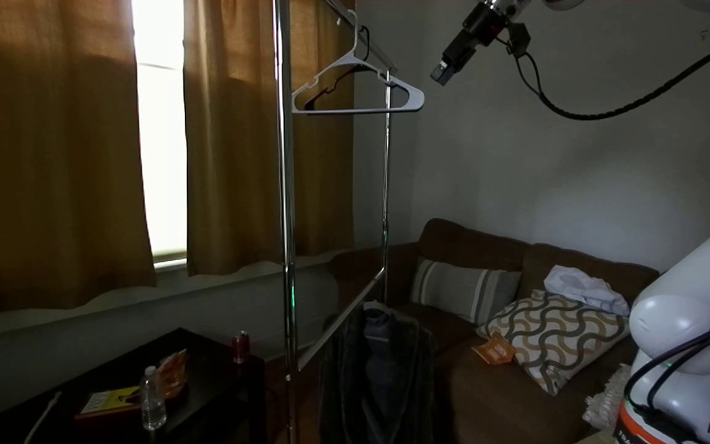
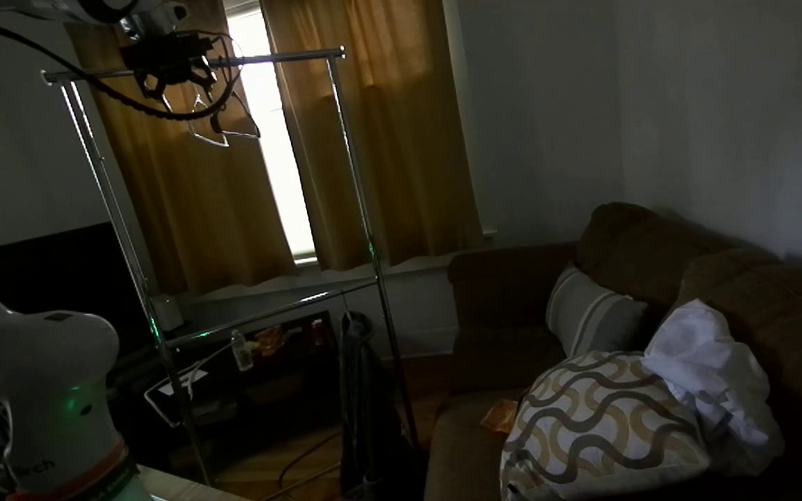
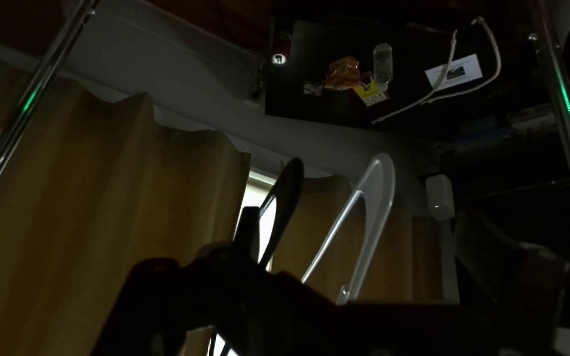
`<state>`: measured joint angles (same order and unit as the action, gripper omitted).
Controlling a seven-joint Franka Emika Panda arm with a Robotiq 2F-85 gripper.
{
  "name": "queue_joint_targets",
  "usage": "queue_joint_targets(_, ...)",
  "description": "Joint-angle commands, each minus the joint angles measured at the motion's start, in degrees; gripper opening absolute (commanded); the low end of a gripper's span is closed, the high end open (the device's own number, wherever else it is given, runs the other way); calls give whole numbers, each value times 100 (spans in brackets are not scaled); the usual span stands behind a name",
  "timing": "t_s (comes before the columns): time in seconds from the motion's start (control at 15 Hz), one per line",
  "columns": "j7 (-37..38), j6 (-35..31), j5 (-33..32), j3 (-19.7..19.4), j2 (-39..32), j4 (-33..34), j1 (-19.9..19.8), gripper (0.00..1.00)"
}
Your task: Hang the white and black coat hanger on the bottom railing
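Observation:
The white and black coat hanger (image 1: 349,60) hangs from the upper crossbar (image 1: 375,44) of the rack, its frame looking white. A thin dark hanger (image 1: 313,102) hangs just behind it. In the wrist view the white hanger (image 3: 378,198) shows between my fingers, farther off, and the dark hanger (image 3: 290,193) shows beside the left finger. My gripper (image 1: 441,73) is open and empty, apart from the hangers at about their height; it also shows in an exterior view (image 2: 189,101). The bottom railing (image 1: 342,318) spans the rack low down, also seen in an exterior view (image 2: 269,314).
Dark clothing (image 1: 386,370) hangs from the bottom railing near one upright. Chrome uprights (image 3: 569,118) flank the wrist view. A dark low table (image 1: 207,351) with a bottle and can stands behind the rack. A brown couch (image 2: 498,292) with pillows stands beside it.

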<state>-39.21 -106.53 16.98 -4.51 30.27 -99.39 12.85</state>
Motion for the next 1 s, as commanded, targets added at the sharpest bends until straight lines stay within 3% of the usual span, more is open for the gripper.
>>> queue_joint_targets(0.0,-347,-154,244,-29,59,50,158,100)
queue_joint_targets(0.53,-776,-998,1067,-46,-123,-95,404,100)
queue_joint_targets(0.93,-907,-2069,1380,60,-574,-160,445,100)
